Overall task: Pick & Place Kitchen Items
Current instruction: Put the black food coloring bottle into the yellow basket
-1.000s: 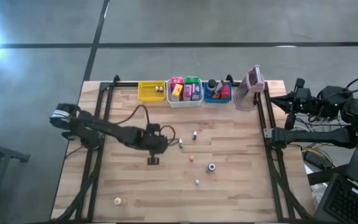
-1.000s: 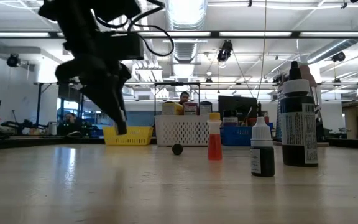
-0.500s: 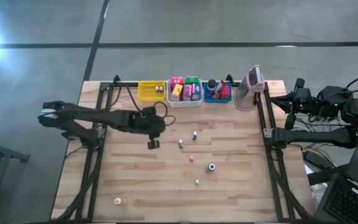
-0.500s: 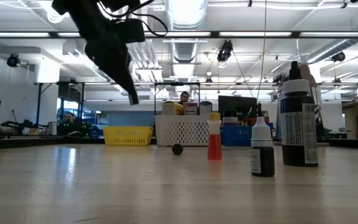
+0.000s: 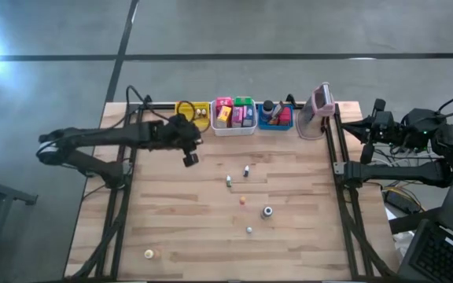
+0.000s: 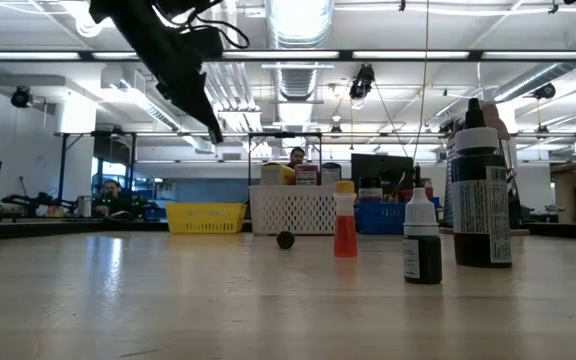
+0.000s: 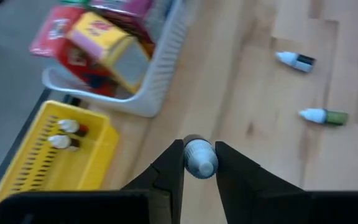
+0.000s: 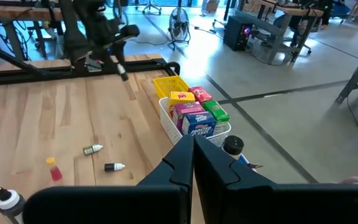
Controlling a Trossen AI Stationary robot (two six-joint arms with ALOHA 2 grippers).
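Whitish-capped small bottle [image 7: 199, 159] pinched in left gripper [image 7: 199, 163], raised above counter [image 5: 211, 228] beside yellow bin [image 7: 48, 155], probably for dropping in. Right gripper [image 8: 193, 148] parked off counter, fingers together.

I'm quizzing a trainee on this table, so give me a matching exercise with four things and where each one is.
Things:
1. small bottle
2. colourful boxes
3. orange bottle
4. right end effector

Places:
A. standing on the open table
B. in the white bin
C. off the table's right edge
D. held in the left end effector, near the yellow bin

Pairs: 1-D, 2-B, 3-A, 4-C
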